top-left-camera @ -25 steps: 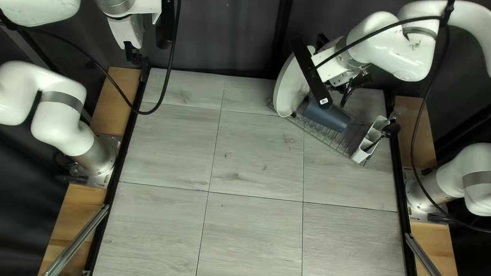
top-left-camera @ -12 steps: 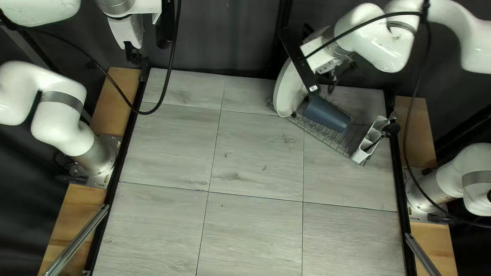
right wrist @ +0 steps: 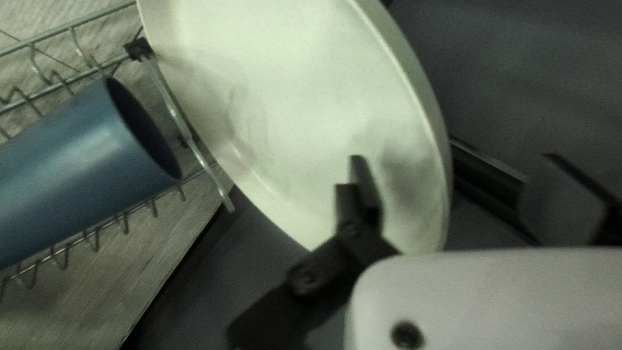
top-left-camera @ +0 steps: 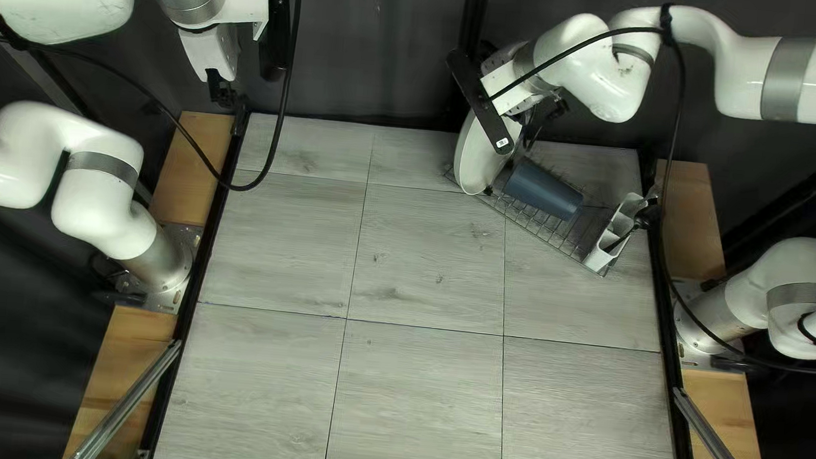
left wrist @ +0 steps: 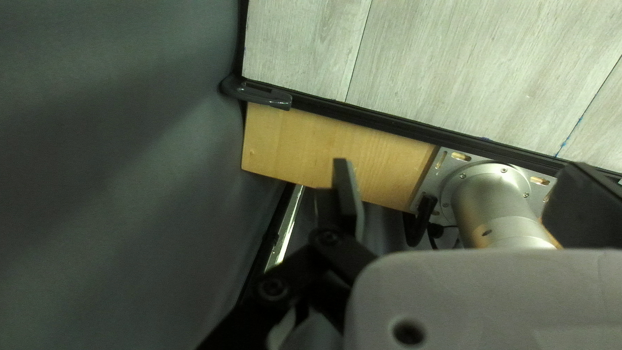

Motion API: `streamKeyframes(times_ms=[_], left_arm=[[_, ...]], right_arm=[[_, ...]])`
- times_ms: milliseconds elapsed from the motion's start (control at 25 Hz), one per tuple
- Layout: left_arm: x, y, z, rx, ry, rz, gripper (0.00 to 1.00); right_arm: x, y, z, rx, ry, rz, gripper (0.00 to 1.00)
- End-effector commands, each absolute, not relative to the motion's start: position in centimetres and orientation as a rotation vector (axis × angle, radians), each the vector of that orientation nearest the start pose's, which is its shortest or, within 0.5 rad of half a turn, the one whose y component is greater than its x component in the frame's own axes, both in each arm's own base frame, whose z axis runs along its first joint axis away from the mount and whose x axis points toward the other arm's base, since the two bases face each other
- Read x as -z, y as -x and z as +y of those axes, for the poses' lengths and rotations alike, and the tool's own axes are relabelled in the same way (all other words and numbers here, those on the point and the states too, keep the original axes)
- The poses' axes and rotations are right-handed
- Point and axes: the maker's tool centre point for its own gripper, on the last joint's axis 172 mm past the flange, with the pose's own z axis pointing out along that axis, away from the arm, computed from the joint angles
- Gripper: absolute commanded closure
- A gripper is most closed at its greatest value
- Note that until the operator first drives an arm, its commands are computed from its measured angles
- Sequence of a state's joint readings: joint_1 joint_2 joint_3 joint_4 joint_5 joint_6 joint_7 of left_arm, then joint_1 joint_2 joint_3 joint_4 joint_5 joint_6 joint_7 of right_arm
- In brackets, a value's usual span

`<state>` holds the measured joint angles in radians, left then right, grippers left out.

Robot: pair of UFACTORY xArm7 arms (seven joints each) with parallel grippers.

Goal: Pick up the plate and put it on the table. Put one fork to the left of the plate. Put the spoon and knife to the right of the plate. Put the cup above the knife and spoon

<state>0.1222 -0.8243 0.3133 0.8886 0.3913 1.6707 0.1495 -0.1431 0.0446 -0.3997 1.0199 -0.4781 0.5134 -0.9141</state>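
My right gripper [top-left-camera: 533, 124] is over the rack's back left, by the white plate [top-left-camera: 478, 157], which stands on edge. In the right wrist view my right gripper [right wrist: 459, 174] is open; one finger is over the face of the plate [right wrist: 291, 97], the other beyond its rim. The blue cup [top-left-camera: 541, 190] lies on its side in the rack, right of the plate. Dark cutlery [top-left-camera: 646, 215] stands in the white holder [top-left-camera: 607, 245]; its kinds are unclear behind the cable. My left gripper [top-left-camera: 227, 94] hangs at the table's back left corner; in its wrist view my left gripper [left wrist: 460, 174] is open, holding nothing.
The wire rack [top-left-camera: 553, 230] stands at the table's back right. A black cable from my right arm passes in front of the holder. Black rails edge the table [top-left-camera: 433, 281], with wooden boards [top-left-camera: 199, 167] outside them. A dark curtain hangs behind.
My right arm has moved leftward and slightly up in the top left view, from above the cup toward the plate; its cable now crosses the cutlery. The left arm, plate, cup and rack have not moved.
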Motion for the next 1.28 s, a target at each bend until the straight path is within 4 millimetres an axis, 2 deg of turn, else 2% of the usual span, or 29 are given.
streamKeyframes(times_ms=[40, 160, 280, 560, 640, 760, 880, 920, 960, 1000, 1080, 1120, 1160, 1280], left_arm=[[-35.2, -18.0, 19.9, -0.041, 2.962, -0.347, 0.00], [-35.2, -18.0, 19.9, -0.041, 2.962, -0.347, 0.00], [-35.2, -18.0, 19.9, -0.041, 2.962, -0.347, 0.00], [-35.2, -18.0, 19.9, -0.041, 2.962, -0.347, 0.00], [-35.2, -18.0, 19.9, -0.041, 2.962, -0.347, 0.00], [-35.2, -18.0, 19.9, -0.041, 2.962, -0.347, 0.00], [-35.2, -18.0, 19.9, -0.041, 2.962, -0.347, 0.00], [-35.2, -18.0, 19.9, -0.041, 2.962, -0.347, 0.00], [-35.2, -18.0, 19.9, -0.041, 2.962, -0.347, 0.00], [-35.2, -18.0, 19.9, -0.041, 2.962, -0.347, 0.00], [-35.2, -18.0, 19.9, -0.041, 2.962, -0.347, 0.00], [-35.2, -18.0, 19.9, -0.041, 2.962, -0.347, 0.00], [-35.2, -18.0, 19.9, -0.041, 2.962, -0.347, 0.00], [-35.2, -18.0, 19.9, -0.041, 2.962, -0.347, 0.00]], right_arm=[[-24.4, -48.5, -33.4, -0.136, -2.381, 0.908, 1.00], [-25.6, -48.2, -33.4, -0.130, -2.369, 0.892, 1.00], [-27.8, -47.8, -33.5, -0.124, -2.351, 0.870, 1.00], [-34.0, -47.3, -34.3, -0.122, -2.300, 0.815, 1.00], [-36.6, -48.0, -33.7, -0.116, -2.291, 0.782, 1.00], [-37.7, -48.5, -32.3, -0.082, -2.314, 0.725, 1.00], [-37.4, -48.8, -29.2, -0.016, -2.404, 0.629, 1.00], [-37.2, -49.0, -27.1, 0.011, -2.462, 0.571, 1.00], [-37.0, -49.1, -26.0, 0.031, -2.497, 0.533, 1.00], [-36.5, -49.3, -24.1, 0.057, -2.561, 0.454, 1.00], [-35.6, -49.4, -22.0, 0.086, -2.642, 0.357, 1.00], [-34.6, -49.2, -20.1, 0.102, -2.703, 0.296, 1.00], [-34.2, -49.0, -19.1, 0.104, -2.730, 0.271, 1.00], [-32.0, -49.0, -14.4, 0.080, -2.807, 0.209, 1.00]])
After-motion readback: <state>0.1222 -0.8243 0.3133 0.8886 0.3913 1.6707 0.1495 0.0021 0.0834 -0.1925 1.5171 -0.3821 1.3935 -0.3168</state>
